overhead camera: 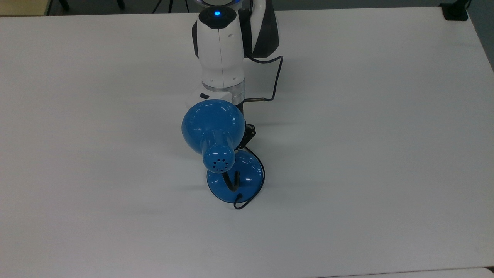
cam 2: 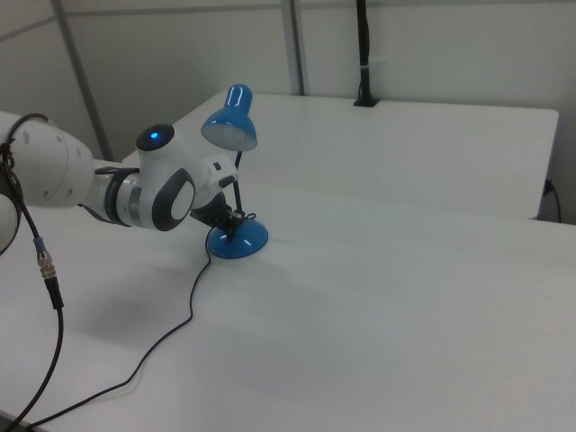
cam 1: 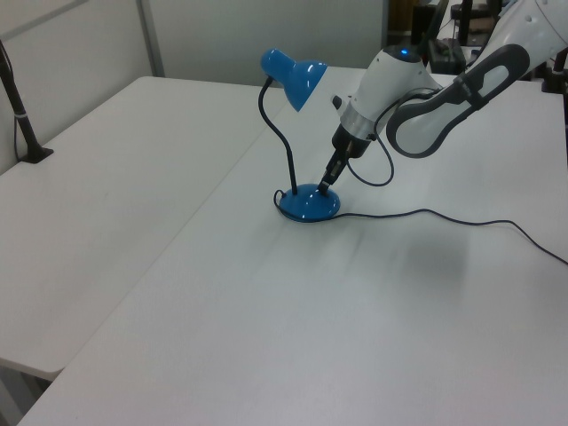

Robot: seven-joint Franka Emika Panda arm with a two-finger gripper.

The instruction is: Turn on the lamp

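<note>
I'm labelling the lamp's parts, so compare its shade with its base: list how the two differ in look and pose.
1. The shade is bell-shaped and has vent holes at its narrow end; the base is a low round dome.
2. The shade is held up in the air on the black gooseneck; the base lies flat on the table.
3. The gripper is down at the base, not the shade.

Both are glossy blue.

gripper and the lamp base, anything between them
Nothing. In the left view the gripper comes down slanted, its tip right at the lamp base's upper surface. No gap or other thing shows between them; actual contact can't be confirmed.
</note>
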